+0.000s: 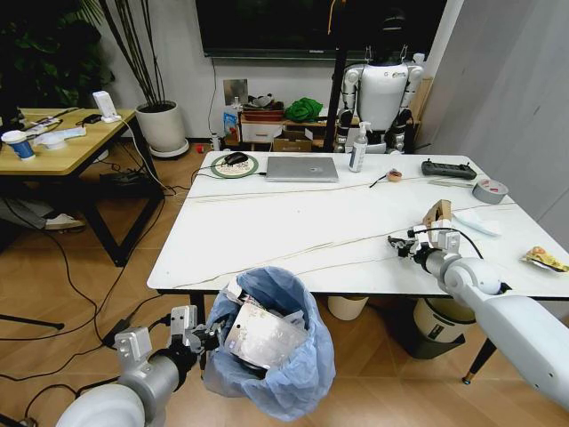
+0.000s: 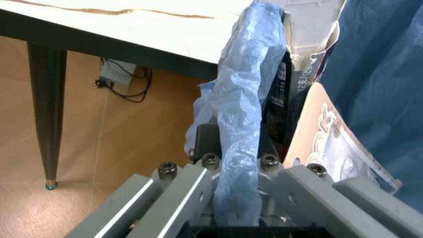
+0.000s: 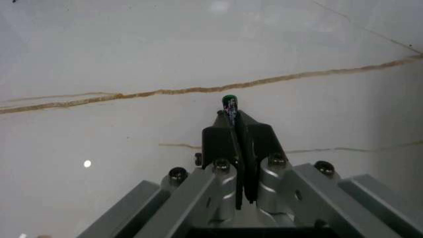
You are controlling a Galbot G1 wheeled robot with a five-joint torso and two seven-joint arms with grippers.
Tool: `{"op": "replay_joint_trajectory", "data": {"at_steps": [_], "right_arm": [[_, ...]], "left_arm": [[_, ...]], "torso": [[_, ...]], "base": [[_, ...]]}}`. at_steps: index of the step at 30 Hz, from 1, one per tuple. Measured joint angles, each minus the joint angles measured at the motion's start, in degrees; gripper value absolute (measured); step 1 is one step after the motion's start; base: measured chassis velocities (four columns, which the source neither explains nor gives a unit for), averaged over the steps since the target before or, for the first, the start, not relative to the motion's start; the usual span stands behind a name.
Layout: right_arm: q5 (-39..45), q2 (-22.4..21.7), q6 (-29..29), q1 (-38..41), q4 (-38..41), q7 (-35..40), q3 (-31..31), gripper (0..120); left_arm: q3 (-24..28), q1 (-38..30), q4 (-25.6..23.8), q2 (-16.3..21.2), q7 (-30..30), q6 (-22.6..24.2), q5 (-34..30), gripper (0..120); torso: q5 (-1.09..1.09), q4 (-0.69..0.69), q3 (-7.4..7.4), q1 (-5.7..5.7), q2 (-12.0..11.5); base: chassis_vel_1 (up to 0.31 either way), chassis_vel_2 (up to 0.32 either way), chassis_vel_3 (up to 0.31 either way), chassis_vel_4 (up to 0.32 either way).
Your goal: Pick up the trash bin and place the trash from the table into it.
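Left gripper (image 2: 235,163) pinches the trash bin (image 2: 248,99) liner beside the table (image 2: 132,29).

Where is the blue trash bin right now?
In the head view, the trash bin sits low, in front of the table, its bag gripped by the left gripper.

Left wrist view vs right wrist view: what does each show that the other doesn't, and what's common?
Left wrist view: the left gripper shut on the blue bag rim of the trash bin, with trash inside, plus the wooden floor and a table leg.

Right wrist view: the right gripper shut on a small thin green-tipped item, held over the veined tabletop.

Shared: the white table, seen from below the edge in one and from above in the other.
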Motion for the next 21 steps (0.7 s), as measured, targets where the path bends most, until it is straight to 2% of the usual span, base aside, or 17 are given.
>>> {"op": "replay_joint_trajectory", "data": {"at_steps": [5, 8, 9, 10, 11, 14, 15, 17, 19, 21], "right_arm": [[0.34, -0.84, 0.26, -2.12, 2.67, 0.26, 0.22, 0], [1.83, -1.43, 0.64, -2.83, 5.89, 0.73, 0.22, 0], [2.68, -2.21, 1.32, -3.10, 8.69, 0.84, 0.30, 0], [3.97, -4.39, 3.71, -3.69, 14.52, 0.53, 0.51, 0], [5.52, -6.17, 5.67, -4.31, 20.39, -0.19, 0.39, 0], [6.76, -7.88, 7.52, -4.85, 25.04, -1.04, -0.04, 0], [6.96, -9.18, 9.88, -5.22, 28.53, -2.64, -0.56, 0], [6.64, -11.69, 13.29, -5.93, 34.64, -6.41, -1.71, 0], [6.99, -14.28, 14.42, -6.83, 40.52, -8.12, -3.32, 0], [7.02, -15.09, 14.77, -7.13, 42.50, -8.58, -4.22, 0]], "left_arm": [[0.59, 0.01, -0.25, -0.01, -0.40, 0.00, 0.05, 0], [1.07, -0.14, -0.38, 0.23, -0.49, 0.00, 0.09, 0], [1.22, -0.36, -0.40, 0.55, -0.50, 0.00, 0.02, 0], [1.43, -1.00, -0.38, 1.13, -0.51, 0.02, -0.37, 0], [1.61, -1.52, -0.14, 1.48, -0.39, 0.02, -0.71, 0], [1.85, -1.87, 0.15, 1.68, -0.14, 0.02, -0.86, 0], [2.09, -2.08, 0.36, 1.78, 0.05, 0.02, -0.90, 0], [2.39, -2.32, 0.45, 1.83, 0.23, 0.05, -0.89, 0], [2.48, -2.39, 0.44, 1.64, 0.31, 0.09, -0.83, 0], [2.48, -2.39, 0.41, 1.50, 0.32, 0.09, -0.79, 0]], "torso": [[-0.01, -0.01, 0.00, 0.00, 0.00], [0.07, -0.01, 0.03, 0.00, -0.01], [0.10, -0.01, 0.03, 0.02, -0.03], [-0.02, 0.00, 0.02, 0.01, -0.02], [0.06, 0.01, 0.02, 0.02, -0.02], [0.03, 0.00, 0.01, 0.01, -0.02], [-0.03, -0.01, 0.01, 0.01, -0.02], [0.05, 0.00, 0.01, 0.01, -0.02], [-0.02, 0.00, 0.01, 0.01, -0.02], [-0.02, 0.00, 0.01, 0.01, -0.01]], "base": [[0.000, 0.000, 0.000, 0.000], [0.000, 0.000, 0.000, 0.000], [0.000, 0.000, 0.000, 0.000], [0.000, 0.000, 0.000, 0.000], [0.000, 0.000, 0.000, 0.000], [0.000, 0.000, 0.000, 0.000], [0.000, 0.000, 0.000, 0.000], [0.000, 0.000, 0.000, 0.000], [0.000, 0.000, 0.000, 0.000], [0.000, 0.000, 0.000, 0.000]]}}
